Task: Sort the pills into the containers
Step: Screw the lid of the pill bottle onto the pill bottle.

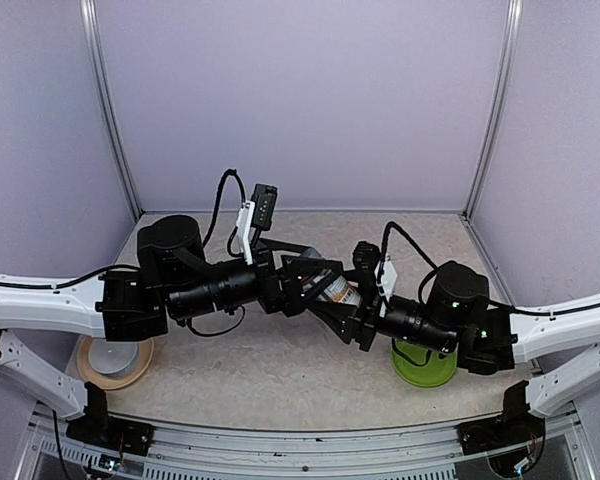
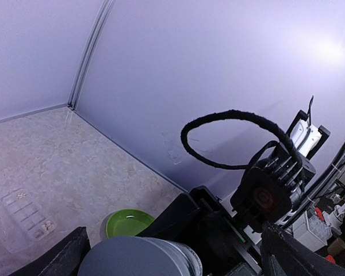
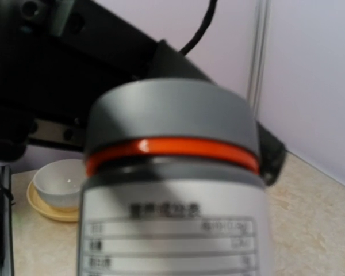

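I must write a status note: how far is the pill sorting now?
Done: nothing visible yet. In hand: the right gripper holds the bottle, gray cap on; the open left gripper stands around the cap. Left: opening it and moving the pills into the clear tray.

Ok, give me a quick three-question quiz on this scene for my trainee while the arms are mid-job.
1. True or false: the right gripper is gripping the bottle.
2. The bottle's cap is: A white, B gray, C green.
3. What does the white bowl sit on?
Key: 1 true; 2 B; 3 a tan plate.
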Controlling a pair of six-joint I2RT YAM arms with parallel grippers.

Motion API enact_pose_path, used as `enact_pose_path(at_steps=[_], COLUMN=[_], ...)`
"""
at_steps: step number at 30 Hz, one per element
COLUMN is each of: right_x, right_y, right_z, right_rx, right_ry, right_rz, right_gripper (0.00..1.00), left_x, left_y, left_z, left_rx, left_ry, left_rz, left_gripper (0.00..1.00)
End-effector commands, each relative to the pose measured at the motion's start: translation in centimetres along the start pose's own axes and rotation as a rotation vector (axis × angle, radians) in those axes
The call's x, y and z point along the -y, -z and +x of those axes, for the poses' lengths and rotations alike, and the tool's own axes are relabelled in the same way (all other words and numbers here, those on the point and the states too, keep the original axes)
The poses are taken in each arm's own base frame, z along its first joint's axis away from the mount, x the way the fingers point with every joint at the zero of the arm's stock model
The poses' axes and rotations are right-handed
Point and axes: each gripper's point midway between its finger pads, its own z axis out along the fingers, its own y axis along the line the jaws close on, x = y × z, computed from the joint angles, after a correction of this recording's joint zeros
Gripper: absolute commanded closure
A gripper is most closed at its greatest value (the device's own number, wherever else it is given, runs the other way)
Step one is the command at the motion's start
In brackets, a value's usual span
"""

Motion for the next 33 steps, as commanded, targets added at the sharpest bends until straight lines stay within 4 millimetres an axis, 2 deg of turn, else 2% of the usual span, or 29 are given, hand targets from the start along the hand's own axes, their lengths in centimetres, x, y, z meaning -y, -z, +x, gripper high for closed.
enact_pose_path(at_steps=[1,7,13,19,25,33], right_x=[-1.0,-2.1,-2.3,-1.1,0.6,0.7], right_y=[-1.0,-1.3,-0.7,0.5,1.3,1.0], right_z=[-0.2,-0.1,-0.6,-1.6,-1.7,-1.8], right_rx=[-0.01,0.0,0.027,0.054,0.044,0.026], right_ry=[-0.02,-0.031,-0.042,-0.057,-0.064,-0.048], right_rz=[-0.044,-0.104,-0.116,-0.062,0.033,0.04], right_gripper=[1.0,1.0,1.0,1.0,1.0,1.0], left_x=[2.5,2.8,2.3,1.6,0.6,-0.6], left_y=[-0.3,-0.5,0.4,1.1,1.7,1.5], left_z=[-0.5,-0.3,-1.5,-2.6,-3.4,-3.6], left_rx=[-0.006,-0.016,0.019,0.034,0.032,0.012], left_ry=[-0.042,-0.051,-0.058,-0.061,-0.025,0.031], left_rz=[0.066,0.078,0.036,-0.025,-0.04,-0.04], left_gripper=[0.01,0.01,0.01,0.01,0.01,0.01])
